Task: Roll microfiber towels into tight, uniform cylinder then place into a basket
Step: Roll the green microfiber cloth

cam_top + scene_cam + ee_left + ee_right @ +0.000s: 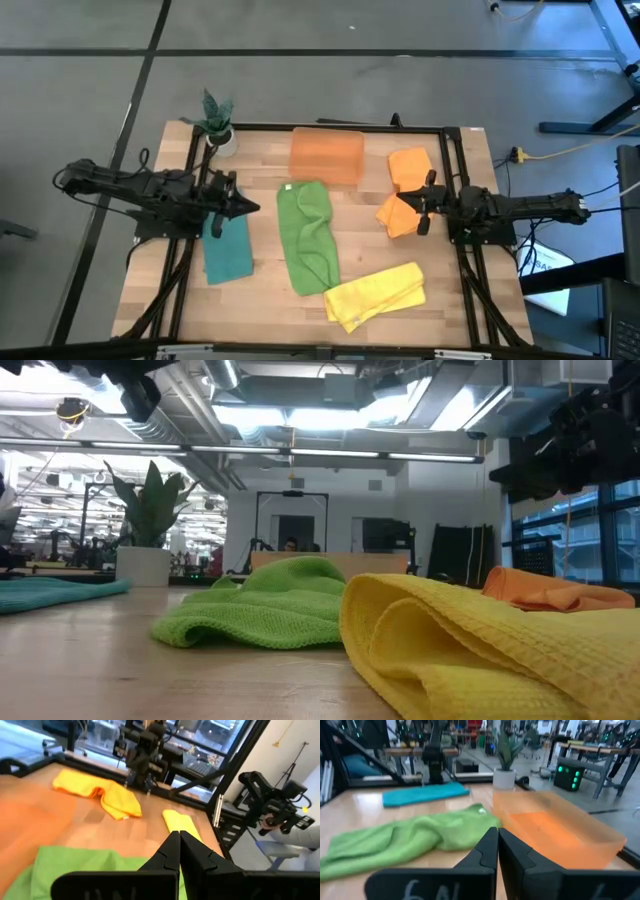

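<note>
- High view: left gripper (250, 208) is hovering closed and empty beside the teal towel (227, 249).
- Right gripper (418, 208) is hovering closed, holding nothing, over an orange towel (398, 216).
- Green towel (308, 238) is lying unrolled below the basket (326, 155); yellow towel (376, 294) is lying near the front edge.

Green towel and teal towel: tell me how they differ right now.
The green towel lies rumpled with raised folds at the table's middle; the teal towel lies flat and smooth by the left edge. The green towel's outline is long and uneven, the teal towel's a neat rectangle. In the high view the left tool points at the green towel, its arm above the teal one. Both are unrolled, outside the basket.
</note>
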Robot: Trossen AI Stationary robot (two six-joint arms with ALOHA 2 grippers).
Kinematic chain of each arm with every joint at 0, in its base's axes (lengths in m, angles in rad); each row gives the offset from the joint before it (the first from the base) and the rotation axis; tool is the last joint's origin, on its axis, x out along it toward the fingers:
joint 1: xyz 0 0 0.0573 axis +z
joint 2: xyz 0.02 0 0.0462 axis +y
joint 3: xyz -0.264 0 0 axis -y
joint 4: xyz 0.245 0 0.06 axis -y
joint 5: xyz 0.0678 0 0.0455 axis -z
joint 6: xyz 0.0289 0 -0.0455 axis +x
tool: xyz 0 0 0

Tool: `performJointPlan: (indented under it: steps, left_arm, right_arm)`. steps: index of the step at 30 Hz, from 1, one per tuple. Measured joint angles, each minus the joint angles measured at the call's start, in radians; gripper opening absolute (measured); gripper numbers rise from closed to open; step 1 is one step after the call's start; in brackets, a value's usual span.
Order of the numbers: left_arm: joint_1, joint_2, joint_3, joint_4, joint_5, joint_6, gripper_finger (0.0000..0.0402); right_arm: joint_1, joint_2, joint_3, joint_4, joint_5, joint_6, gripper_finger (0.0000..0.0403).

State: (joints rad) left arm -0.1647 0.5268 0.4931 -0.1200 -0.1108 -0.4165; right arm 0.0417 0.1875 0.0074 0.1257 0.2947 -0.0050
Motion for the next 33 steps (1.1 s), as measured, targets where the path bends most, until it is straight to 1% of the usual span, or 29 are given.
performJointPlan:
  steps: [5, 10, 13, 15, 17, 19, 21, 25, 27, 30, 33]
  left_arm:
    - [0.0, 0.023, 0.0, 0.004, -0.003, 0.002, 0.0]
    - [0.003, 0.024, 0.0, 0.006, -0.03, 0.058, 0.0]
    - [0.002, 0.024, 0.0, 0.011, -0.056, 0.071, 0.0]
    - [0.003, 0.024, 0.0, 0.012, -0.062, 0.064, 0.0]
    - [0.003, 0.024, 0.0, 0.025, -0.061, 0.069, 0.0]
    - [0.001, 0.023, 0.0, 0.027, -0.061, 0.095, 0.0]
    - [-0.011, 0.028, 0.0, 0.022, -0.062, 0.108, 0.0]
    - [-0.067, 0.059, 0.0, 0.017, -0.061, 0.059, 0.0]
    - [-0.111, 0.076, 0.0, -0.008, -0.059, 0.02, 0.0]
    - [-0.174, 0.114, 0.001, -0.048, -0.094, -0.047, 0.0]
    - [-0.217, 0.152, 0.0, -0.082, -0.152, -0.078, 0.0]
  right_arm:
    - [0.0, 0.0, 0.0, 0.049, -0.023, -0.001, 0.0015]
    - [0.0, 0.0, 0.0, 0.05, -0.123, -0.001, 0.0015]
    - [0.0, 0.0, 0.0, 0.05, -0.164, -0.003, 0.0015]
    - [0.0, 0.0, 0.0, 0.057, -0.166, -0.004, 0.0015]
    - [0.0, 0.0, 0.0, 0.102, -0.167, -0.026, 0.0015]
    - [0.0, 0.0, 0.022, 0.106, -0.192, -0.058, 0.0013]
    - [0.0, 0.001, 0.063, 0.063, -0.22, -0.061, 0.0007]
    - [0.011, 0.029, 0.164, -0.099, -0.224, -0.047, 0.0005]
    - [0.02, 0.058, 0.2, -0.151, -0.199, -0.045, 0.0004]
    - [0.029, 0.114, 0.232, -0.17, -0.15, -0.043, 0.0003]
    - [0.029, 0.184, 0.255, -0.175, -0.146, -0.044, 0.0002]
